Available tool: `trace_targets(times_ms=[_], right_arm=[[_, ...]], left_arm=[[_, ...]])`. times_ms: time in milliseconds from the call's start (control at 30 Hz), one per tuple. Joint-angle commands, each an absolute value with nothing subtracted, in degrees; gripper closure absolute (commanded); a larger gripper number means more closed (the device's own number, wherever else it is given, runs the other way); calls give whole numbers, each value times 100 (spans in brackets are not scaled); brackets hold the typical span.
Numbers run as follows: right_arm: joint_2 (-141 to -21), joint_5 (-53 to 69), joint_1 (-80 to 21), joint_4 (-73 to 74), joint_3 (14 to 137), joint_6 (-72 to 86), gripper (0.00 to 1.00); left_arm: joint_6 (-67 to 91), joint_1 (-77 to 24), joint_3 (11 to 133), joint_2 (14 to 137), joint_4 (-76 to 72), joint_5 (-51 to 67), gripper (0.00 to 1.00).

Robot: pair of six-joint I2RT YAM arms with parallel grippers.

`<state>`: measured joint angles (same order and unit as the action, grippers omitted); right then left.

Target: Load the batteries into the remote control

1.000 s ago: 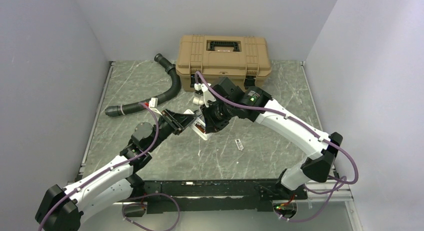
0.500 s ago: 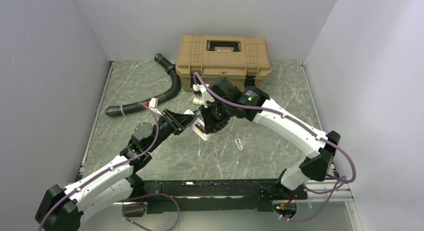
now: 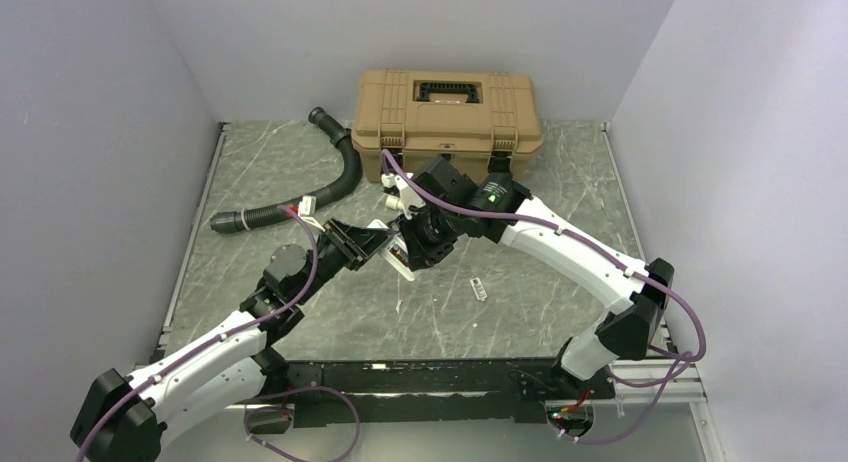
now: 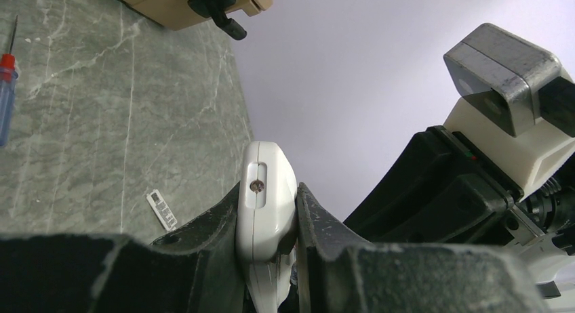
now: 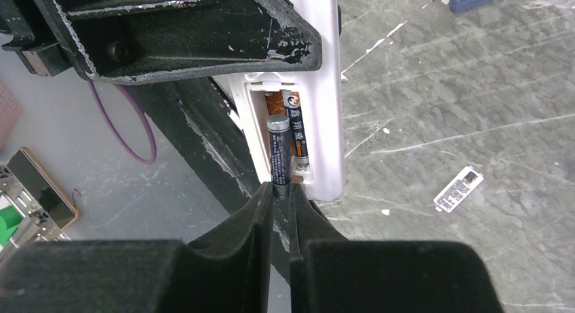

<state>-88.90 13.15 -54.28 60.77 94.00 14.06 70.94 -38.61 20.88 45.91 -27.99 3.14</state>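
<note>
While left gripper [image 4: 269, 194] clamps remote control [image 4: 270, 167], right gripper [image 5: 280, 192] pinches battery [image 5: 279, 150]

top: high, from near edge, looks down on whole table [image 3: 440, 317] | left wrist: tight, skims low | right wrist: tight, looks down | all share remote control [image 5: 324, 89]

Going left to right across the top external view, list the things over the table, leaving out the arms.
black hose → remote control → small white strip. The tan toolbox spans the middle, so it has no clear place in the order.
</note>
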Motion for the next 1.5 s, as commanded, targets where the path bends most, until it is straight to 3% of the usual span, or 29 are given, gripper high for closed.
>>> trace_targets(times_ms=[0, 1467], right_arm=[[-8927, 1164, -5441, 6066, 9497, 1170, 100], [-9369, 1357, -5433, 6315, 9957, 852, 100]], left_arm=[[7100, -3885, 2251, 4602, -3209, 380, 100], [7009, -3903, 2248, 4569, -3121, 410, 100]])
